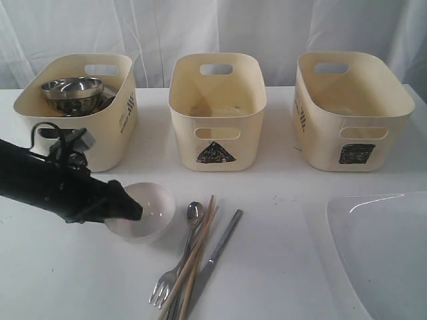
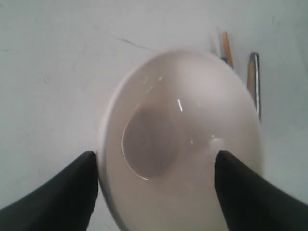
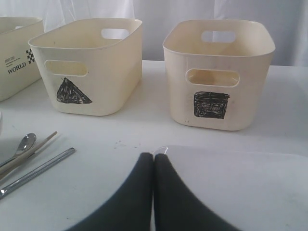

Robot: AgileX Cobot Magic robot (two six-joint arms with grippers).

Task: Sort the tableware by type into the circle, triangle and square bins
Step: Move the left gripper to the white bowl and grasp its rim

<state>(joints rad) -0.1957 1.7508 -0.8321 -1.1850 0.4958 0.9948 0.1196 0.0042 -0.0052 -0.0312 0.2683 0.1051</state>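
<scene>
Bowl (image 2: 183, 144) lies below the left pincer (image 2: 155, 155), fingers spread wide; right pincer (image 3: 154, 158) is closed, tips well above the table.

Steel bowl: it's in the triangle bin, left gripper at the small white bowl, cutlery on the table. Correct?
Not quite. The exterior view shows the steel bowl in the leftmost bin, not the triangle bin. That bin's mark is hidden behind the arm. The rest holds: the left gripper is at the small white bowl, and the cutlery is on the table.
</scene>
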